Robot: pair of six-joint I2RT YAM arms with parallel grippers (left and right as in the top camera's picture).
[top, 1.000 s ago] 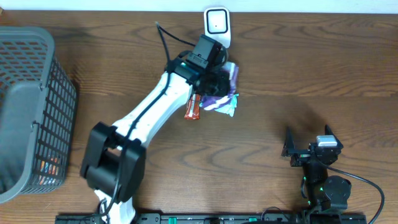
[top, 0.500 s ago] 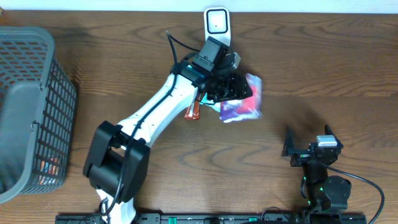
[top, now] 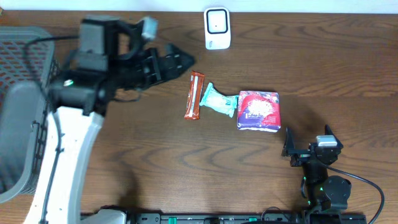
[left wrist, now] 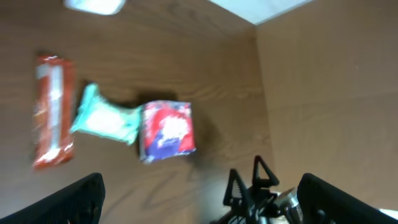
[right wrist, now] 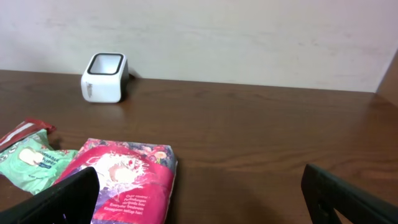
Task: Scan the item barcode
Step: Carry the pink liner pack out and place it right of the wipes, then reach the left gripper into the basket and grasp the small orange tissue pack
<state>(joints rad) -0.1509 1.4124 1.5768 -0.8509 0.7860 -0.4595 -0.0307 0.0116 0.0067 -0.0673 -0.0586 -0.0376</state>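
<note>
From overhead, the left gripper [top: 182,58] hangs high over the table's [top: 348,68] far left, beside the basket [top: 25,112], its claw spread and holding nothing. It is well clear of the goods, probably so the row of items and the scanner [top: 217,28] stay unobstructed. The red and purple packet [top: 258,111], judged to be the item for scanning, lies flat near the table's middle. It sits below and to the right of the scanner and just beside the teal packet [top: 217,99], seemingly touching it, with the orange bar [top: 195,95] next along to the left. The right gripper [top: 308,138] rests low at the near edge, close to the packet's lower right corner, apparently parked. In the left wrist view, that claw's two fingers sit at the bottom corners with bare table, the three items and the right gripper visible between them, which confirms an empty, wide-apart claw. In the right wrist view, the right claw is likewise spread, its fingers at the frame's lower corners, and it looks past the packet toward the scanner. A second ago the left arm reached to the scanner with the packet pinched and crumpled in front of it. Half a second ago the packet was swinging out to the right, and now it lies released while the arm has pulled far back to the left. The right arm has not shifted.
</note>
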